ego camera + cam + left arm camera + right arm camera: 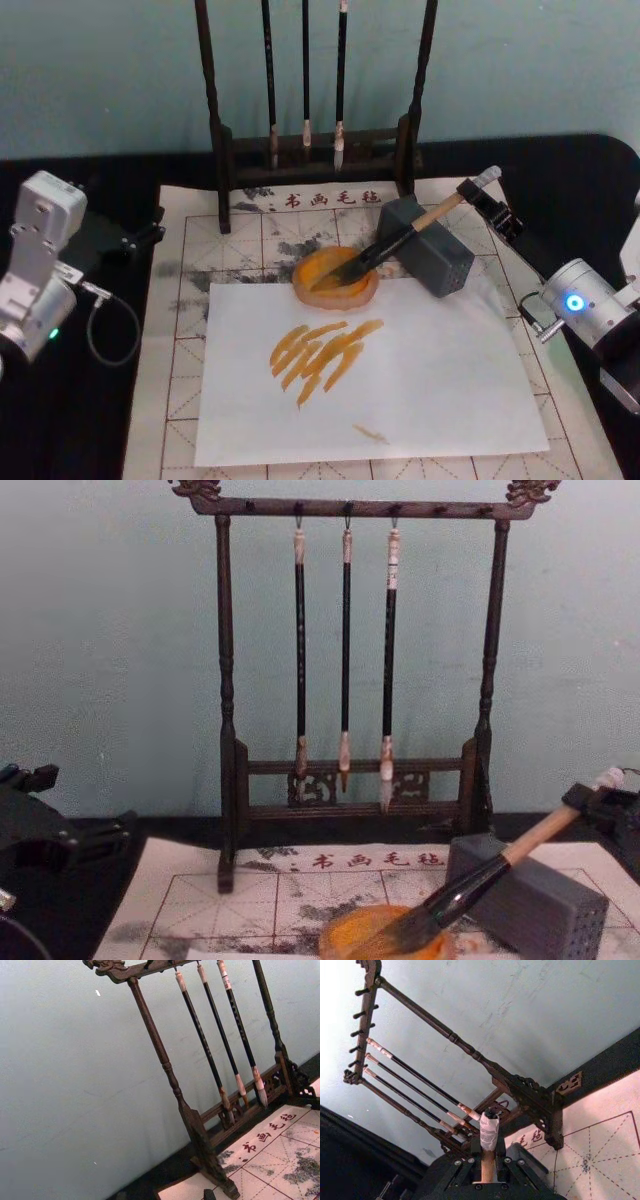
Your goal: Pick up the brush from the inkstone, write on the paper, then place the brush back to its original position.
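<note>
Closest to the robot, on the near side of the inkstone (303, 288), there's a plain white sheet (420, 380) with a bunch of orange strokes (320, 355) on it. It sits on top of the paper (180, 300), the one with the red grid and grey smudges, which spreads out all around the inkstone and reaches past it to a row of red characters. The inkstone itself touches the far edge of the white sheet. The brush (410, 232) has its dark bristles down in the inkstone, and its handle slants up and away to the right, across the grey block (445, 262) just right of the inkstone. The right gripper (478, 197) is further right and a bit beyond the inkstone, clamped shut on the top of the handle. The wrist view shows the wood pinched between its fingers with the pale cap sticking out. The left gripper (157, 222) is parked well to the left of the inkstone, over the black surface (70, 430) by the paper's edge, and it looks spread open and holds nothing. Behind the inkstone stands a dark wooden rack (345, 508) with three thin brushes (345, 650) hanging tips down, and then a pale green wall (100, 630).
</note>
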Motion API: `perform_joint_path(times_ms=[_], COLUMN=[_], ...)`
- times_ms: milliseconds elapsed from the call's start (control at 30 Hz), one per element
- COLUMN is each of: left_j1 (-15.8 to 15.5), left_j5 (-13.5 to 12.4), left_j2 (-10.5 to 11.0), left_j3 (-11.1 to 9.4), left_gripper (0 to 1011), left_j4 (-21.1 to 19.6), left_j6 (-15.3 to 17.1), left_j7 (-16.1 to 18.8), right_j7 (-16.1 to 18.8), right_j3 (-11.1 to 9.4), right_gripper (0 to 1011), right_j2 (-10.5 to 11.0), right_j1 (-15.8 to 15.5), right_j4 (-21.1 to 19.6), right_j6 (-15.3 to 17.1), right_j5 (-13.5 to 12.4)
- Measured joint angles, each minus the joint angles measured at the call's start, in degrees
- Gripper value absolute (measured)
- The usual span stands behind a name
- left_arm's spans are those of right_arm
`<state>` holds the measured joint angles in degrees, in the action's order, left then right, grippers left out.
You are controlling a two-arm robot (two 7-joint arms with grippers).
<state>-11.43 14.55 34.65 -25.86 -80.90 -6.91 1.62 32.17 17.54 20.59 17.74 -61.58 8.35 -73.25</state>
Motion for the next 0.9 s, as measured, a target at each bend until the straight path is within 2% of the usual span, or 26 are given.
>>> perform_joint_path(times_ms=[500, 900], left_j1=[0.00, 0.00], left_j5=[0.00, 0.00], left_j2=[0.00, 0.00], left_j3=[0.00, 0.00], left_gripper=[1001, 1001], left_j4=[0.00, 0.00], left_j6=[0.00, 0.00], left_j7=[0.00, 0.00], right_j7=[-0.01, -0.10], right_j3=[0.06, 0.80], right_gripper=[173, 173], right_j2=[0.06, 1.47], right_j1=[0.01, -0.02], right_j4=[0.00, -1.09], right_j6=[0.01, 2.02], right_j5=[-0.06, -3.65])
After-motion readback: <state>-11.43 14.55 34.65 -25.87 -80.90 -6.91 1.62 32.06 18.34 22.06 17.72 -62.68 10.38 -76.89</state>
